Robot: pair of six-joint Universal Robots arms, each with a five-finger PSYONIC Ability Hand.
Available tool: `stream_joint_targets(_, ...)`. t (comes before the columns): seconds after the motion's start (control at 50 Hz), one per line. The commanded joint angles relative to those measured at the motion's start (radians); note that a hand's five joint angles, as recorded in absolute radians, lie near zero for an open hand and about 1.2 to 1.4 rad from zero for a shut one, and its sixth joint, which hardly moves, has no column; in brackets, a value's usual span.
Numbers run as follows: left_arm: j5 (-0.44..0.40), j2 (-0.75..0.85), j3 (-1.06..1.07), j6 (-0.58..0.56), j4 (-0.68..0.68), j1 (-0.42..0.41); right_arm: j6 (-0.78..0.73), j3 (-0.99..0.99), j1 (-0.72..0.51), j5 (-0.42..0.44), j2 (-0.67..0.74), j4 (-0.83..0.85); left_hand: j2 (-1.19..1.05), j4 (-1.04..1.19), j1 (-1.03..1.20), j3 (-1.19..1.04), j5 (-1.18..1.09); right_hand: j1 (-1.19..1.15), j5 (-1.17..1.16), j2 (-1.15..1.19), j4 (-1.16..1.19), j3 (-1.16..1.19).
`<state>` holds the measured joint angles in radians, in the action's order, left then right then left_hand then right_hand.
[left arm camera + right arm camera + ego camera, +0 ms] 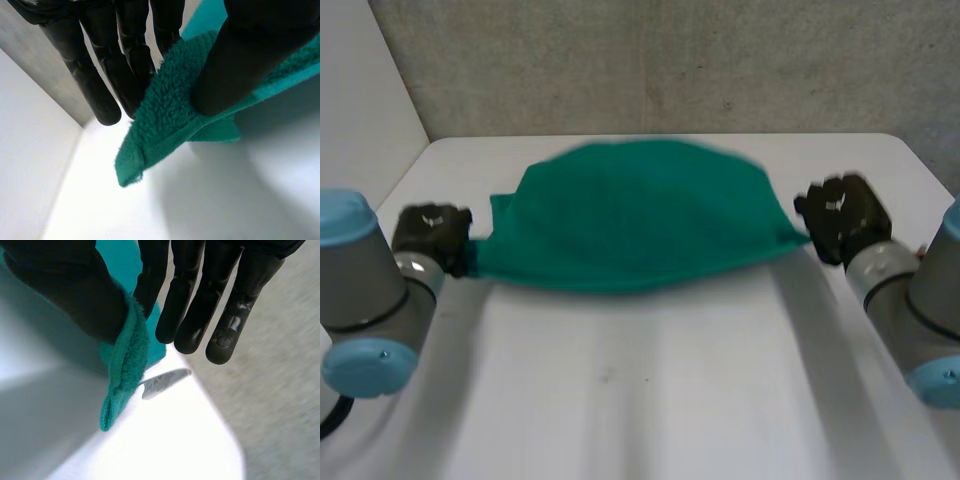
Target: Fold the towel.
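1. We log the towel: green, stretched between both hands over the far half of the table, its long axis running hand to hand.
2. The left robot hand: thumb and fingers clamped on the towel's left corner.
3. The right robot hand: pinching the right corner likewise.
4. Our judgement: neither hand is nearer (each holds one end), so the fold goes across the short axis.

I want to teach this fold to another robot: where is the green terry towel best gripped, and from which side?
Grip the green terry towel at its two end corners, each pinched from its outer side, as the left hand and right hand do now. The hemmed corners are flat and easy to pinch, and the cloth hangs spread between them over the white table.
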<state>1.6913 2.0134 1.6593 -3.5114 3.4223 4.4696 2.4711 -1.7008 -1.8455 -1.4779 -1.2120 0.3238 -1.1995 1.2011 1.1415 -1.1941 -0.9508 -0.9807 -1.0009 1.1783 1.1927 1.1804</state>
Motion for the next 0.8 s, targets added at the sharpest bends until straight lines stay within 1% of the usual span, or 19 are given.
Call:
stream_joint_targets(0.02, -0.013, 0.008, 0.043, -0.008, -0.015, 0.002, 0.029, -0.031, 0.023, -0.001, 0.02, -0.038, 0.366, -0.368, -0.308, 0.361, 0.292, -0.416, -0.221, 0.218, 0.204, 0.216)
stream_joint_targets(0.04, -0.019, 0.004, 0.048, -0.009, -0.021, 0.0, 0.034, -0.033, 0.026, -0.001, 0.02, -0.049, 0.561, -0.563, -0.503, 0.556, 0.487, -0.416, -0.221, 0.218, 0.204, 0.216)
stream_joint_targets(0.06, -0.036, -0.016, 0.059, -0.012, -0.041, -0.006, 0.043, -0.033, 0.031, 0.004, 0.02, -0.061, 0.958, -0.96, -0.9, 0.953, 0.884, -0.416, -0.221, 0.218, 0.204, 0.216)
stream_joint_targets(0.1, -0.051, -0.05, 0.066, -0.012, -0.066, -0.004, 0.054, -0.036, 0.034, 0.005, 0.02, -0.069, 1.015, -1.016, -0.957, 1.009, 0.941, -0.416, -0.221, 0.218, 0.204, 0.216)
stream_joint_targets(0.16, -0.073, -0.131, 0.077, -0.008, -0.109, 0.002, 0.081, -0.042, 0.043, 0.01, 0.019, -0.069, 1.009, -1.011, -0.951, 1.004, 0.935, -0.416, -0.221, 0.218, 0.204, 0.216)
stream_joint_targets(0.2, -0.113, -0.209, 0.105, -0.008, -0.136, 0.01, 0.101, -0.045, 0.061, 0.015, 0.017, -0.071, 1.001, -1.002, -0.943, 0.995, 0.927, -0.416, -0.221, 0.218, 0.204, 0.216)
stream_joint_targets(0.22, -0.113, -0.209, 0.105, -0.008, -0.137, 0.01, 0.104, -0.046, 0.066, 0.015, 0.017, -0.071, 1.001, -1.002, -0.943, 0.995, 0.926, -0.416, -0.221, 0.218, 0.204, 0.216)
stream_joint_targets(0.28, -0.186, -0.277, 0.158, -0.009, -0.138, 0.049, 0.114, -0.046, 0.083, 0.016, 0.017, -0.071, 0.974, -0.976, -0.916, 0.969, 0.9, -0.416, -0.221, 0.218, 0.204, 0.216)
stream_joint_targets(0.32, -0.264, -0.306, 0.21, -0.011, -0.143, 0.103, 0.114, -0.046, 0.1, 0.016, 0.017, -0.071, 0.942, -0.944, -0.884, 0.937, 0.868, -0.416, -0.221, 0.218, 0.204, 0.216)
stream_joint_targets(0.34, -0.265, -0.306, 0.211, -0.011, -0.143, 0.103, 0.114, -0.046, 0.1, 0.016, 0.017, -0.071, 0.942, -0.944, -0.884, 0.937, 0.868, -0.416, -0.221, 0.218, 0.204, 0.216)
stream_joint_targets(0.38, -0.339, -0.321, 0.262, -0.014, -0.155, 0.155, 0.114, -0.045, 0.112, 0.016, 0.017, -0.071, 0.895, -0.897, -0.837, 0.89, 0.821, -0.416, -0.221, 0.218, 0.204, 0.216)
stream_joint_targets(0.42, -0.358, -0.326, 0.281, -0.014, -0.161, 0.174, 0.114, -0.045, 0.115, 0.016, 0.019, -0.071, 0.854, -0.856, -0.796, 0.849, 0.78, -0.416, -0.221, 0.218, 0.204, 0.216)
stream_joint_targets(0.44, -0.381, -0.331, 0.307, -0.014, -0.173, 0.2, 0.114, -0.045, 0.117, 0.016, 0.019, -0.071, 0.772, -0.774, -0.714, 0.767, 0.698, -0.416, -0.221, 0.218, 0.204, 0.216)
stream_joint_targets(0.5, -0.394, -0.332, 0.324, -0.014, -0.183, 0.221, 0.114, -0.045, 0.117, 0.018, 0.02, -0.071, 0.742, -0.744, -0.684, 0.737, 0.668, -0.416, -0.221, 0.218, 0.204, 0.216)
stream_joint_targets(0.54, -0.424, -0.334, 0.367, -0.012, -0.201, 0.259, 0.114, -0.046, 0.115, 0.024, 0.022, -0.069, 0.722, -0.723, -0.664, 0.716, 0.648, -0.416, -0.221, 0.218, 0.204, 0.216)
stream_joint_targets(0.64, -0.487, -0.321, 0.408, -0.014, -0.201, 0.27, 0.114, -0.054, 0.114, 0.028, 0.026, -0.071, 0.739, -0.741, -0.681, 0.734, 0.665, -0.416, -0.221, 0.218, 0.204, 0.216)
stream_joint_targets(0.66, -0.527, -0.317, 0.416, -0.024, -0.193, 0.275, 0.114, -0.056, 0.114, 0.028, 0.026, -0.071, 0.763, -0.764, -0.705, 0.757, 0.688, -0.416, -0.221, 0.218, 0.204, 0.216)
stream_joint_targets(0.76, -0.541, -0.289, 0.416, -0.038, -0.161, 0.272, 0.114, -0.069, 0.114, 0.03, 0.026, -0.068, 0.769, -0.77, -0.711, 0.763, 0.695, -0.416, -0.221, 0.218, 0.204, 0.216)
stream_joint_targets(0.8, -0.538, -0.251, 0.418, -0.055, -0.104, 0.264, 0.114, -0.071, 0.115, 0.03, 0.026, -0.066, 0.766, -0.767, -0.708, 0.76, 0.692, -0.416, -0.221, 0.218, 0.204, 0.216)
